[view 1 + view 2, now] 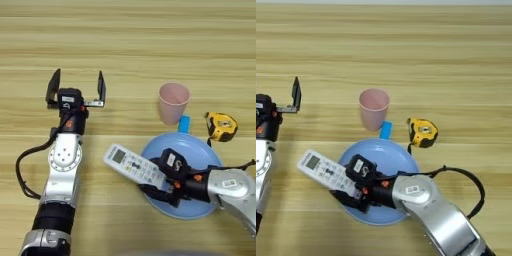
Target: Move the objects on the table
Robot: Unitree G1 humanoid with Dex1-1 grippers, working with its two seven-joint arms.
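Remote control (134,165): lower centre, clamped by right gripper (159,182) at plate (200,150) rim.
Tip: lift level, clear rim.
Left gripper (76,88): upper left, wide, idle.

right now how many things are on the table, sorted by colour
white: 1, the remote
pink: 1, the paper cup
yellow and black: 1, the tape measure
light blue: 1, the plate
brighter blue: 1, a small piece behind the plate; what it is cannot be told
total: 5
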